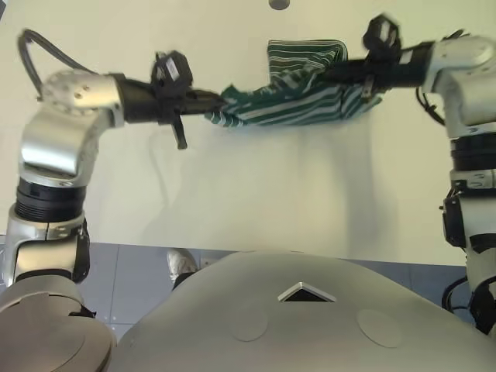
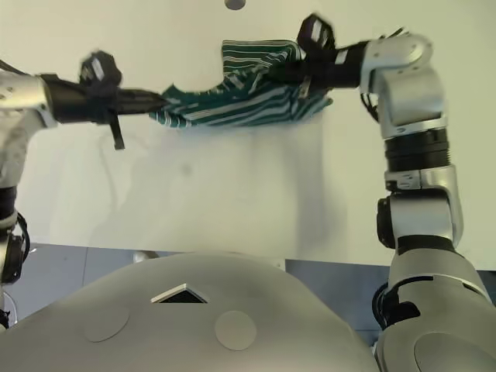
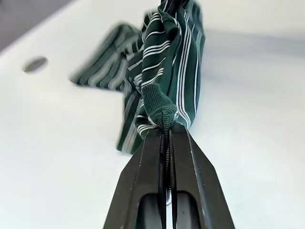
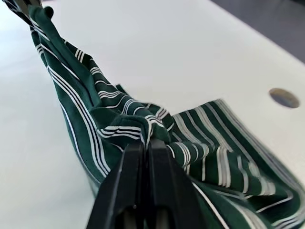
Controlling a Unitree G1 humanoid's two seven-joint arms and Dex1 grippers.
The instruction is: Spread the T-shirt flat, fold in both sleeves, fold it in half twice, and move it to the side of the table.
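Over the far part of the white table (image 1: 256,194), I hold the green, white-striped T-shirt (image 1: 291,101) bunched up and strung between my two claws. My left gripper (image 3: 167,133) is clamped on a ribbed edge. My right gripper (image 4: 145,143) is pinched tight on a fold of the cloth.

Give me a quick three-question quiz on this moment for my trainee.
1. True or false: the T-shirt lies spread flat on the table.
2. Of the left claw and the right claw, which is shut on fabric? A) left only B) right only C) both
3. Fill in: the shirt's stripes are white on dark ___.
Key: 1 false, it is bunched between the claws; 2 C; 3 green.
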